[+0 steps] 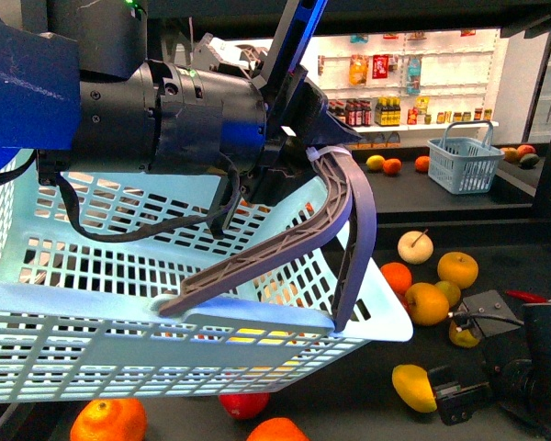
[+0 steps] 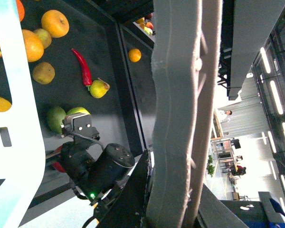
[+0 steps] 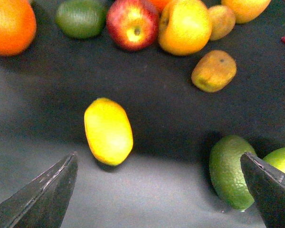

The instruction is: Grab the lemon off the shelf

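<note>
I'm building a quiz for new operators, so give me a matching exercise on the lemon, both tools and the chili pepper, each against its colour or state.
Column one:
1 lemon
2 left tool
3 right tool
4 chili pepper

Column two:
A open, nothing between its fingers
B red, long and curved
C shut on the grey basket handle
D yellow, lying on the dark shelf

Pairs: 1-D; 2-C; 3-A; 4-B

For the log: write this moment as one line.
left gripper: shut on grey plastic basket handle | right gripper: open over oval yellow lemon
</note>
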Available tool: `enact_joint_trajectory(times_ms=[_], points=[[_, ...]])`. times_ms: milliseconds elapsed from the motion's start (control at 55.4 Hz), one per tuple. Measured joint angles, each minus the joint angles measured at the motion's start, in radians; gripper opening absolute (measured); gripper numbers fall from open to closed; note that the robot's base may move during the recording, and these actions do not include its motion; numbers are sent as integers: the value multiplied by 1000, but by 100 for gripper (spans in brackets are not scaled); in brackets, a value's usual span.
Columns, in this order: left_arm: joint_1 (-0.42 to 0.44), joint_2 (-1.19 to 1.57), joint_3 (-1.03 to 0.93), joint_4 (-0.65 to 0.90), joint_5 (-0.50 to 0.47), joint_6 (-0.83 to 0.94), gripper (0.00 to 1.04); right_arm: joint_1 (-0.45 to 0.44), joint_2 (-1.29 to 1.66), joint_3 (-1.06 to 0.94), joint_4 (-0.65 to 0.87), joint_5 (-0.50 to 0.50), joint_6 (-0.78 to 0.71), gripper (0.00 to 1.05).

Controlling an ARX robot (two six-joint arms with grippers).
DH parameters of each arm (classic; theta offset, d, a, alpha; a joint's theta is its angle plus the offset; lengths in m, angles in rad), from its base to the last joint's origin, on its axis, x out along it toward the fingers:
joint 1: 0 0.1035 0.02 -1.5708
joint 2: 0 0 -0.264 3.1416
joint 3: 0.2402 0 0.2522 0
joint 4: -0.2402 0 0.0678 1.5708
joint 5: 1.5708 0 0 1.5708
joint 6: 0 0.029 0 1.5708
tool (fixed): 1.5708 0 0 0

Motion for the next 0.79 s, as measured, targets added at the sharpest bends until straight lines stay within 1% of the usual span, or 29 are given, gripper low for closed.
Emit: enact_joint_trajectory(times_ms=[325,794], points=[[0,0,0,0,-1,-1,10,30,180,165,-43,-29,-13,102],[0,0,0,0,-1,-1,10,54,363,412,-158,-3,-9,102]])
